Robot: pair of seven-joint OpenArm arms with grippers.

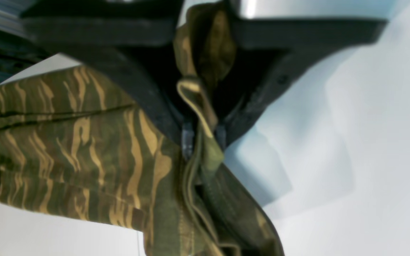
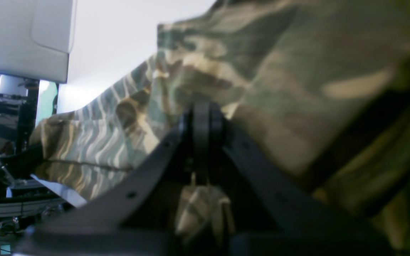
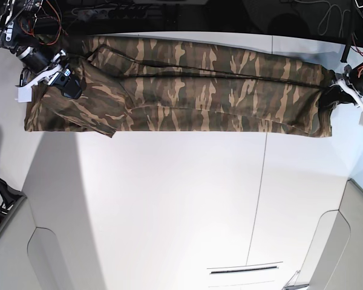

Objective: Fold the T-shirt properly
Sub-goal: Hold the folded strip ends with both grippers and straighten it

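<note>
Jaws of left gripper and right gripper clamped on T-shirt. Stretched along far edge of white table, long axis sideways; near side bare.

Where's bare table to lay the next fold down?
Free: the white table below the T-shirt's near edge, across its whole width. Crowded: the far strip, where the shirt stretches between the right gripper and left gripper, both shut on it, with cables beyond.
</note>
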